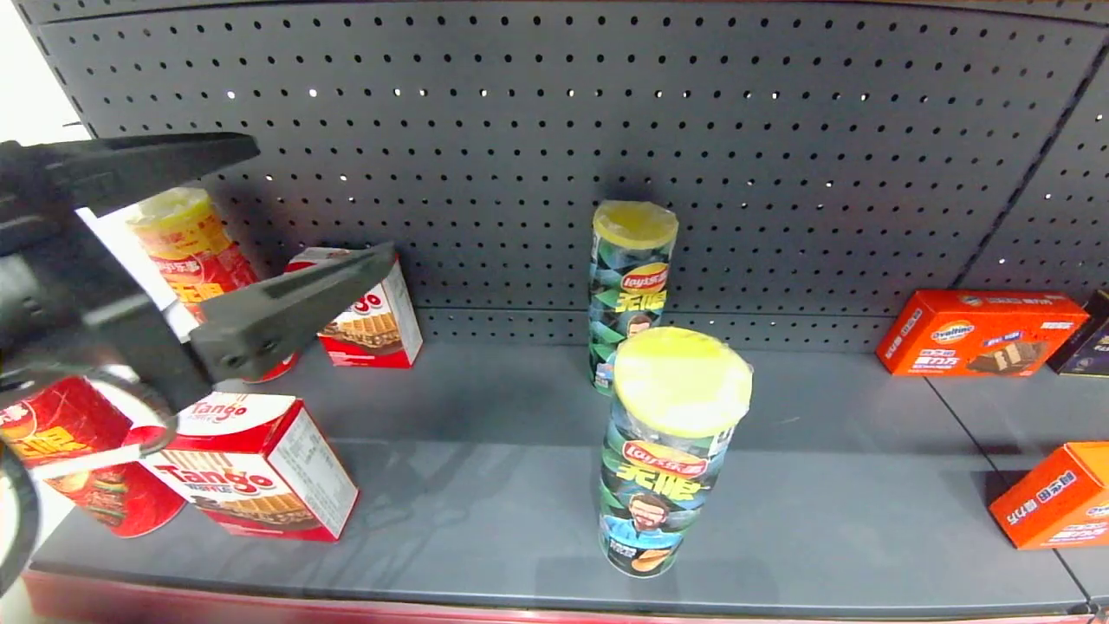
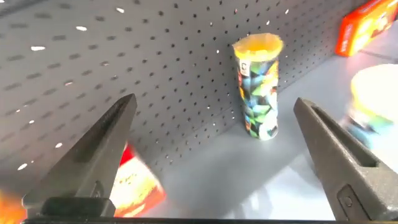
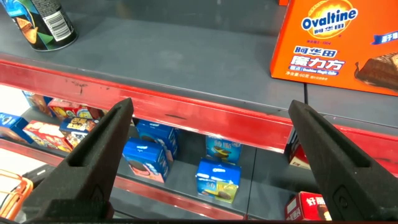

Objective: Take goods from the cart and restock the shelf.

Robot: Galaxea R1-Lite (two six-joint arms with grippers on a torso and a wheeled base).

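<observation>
Shelf [image 1: 485, 468] stock crowds the released, empty left hand [image 1: 322, 201], so back it out straight, clear of the wafer box [image 1: 260, 472] just beside it.

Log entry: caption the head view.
Open left end effector near rear wafer box; front chip can, rear chip can upright.

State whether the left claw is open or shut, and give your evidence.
Open. The left claw has its fingers spread wide, gripping nothing; a chip can shows through the gap.
</observation>
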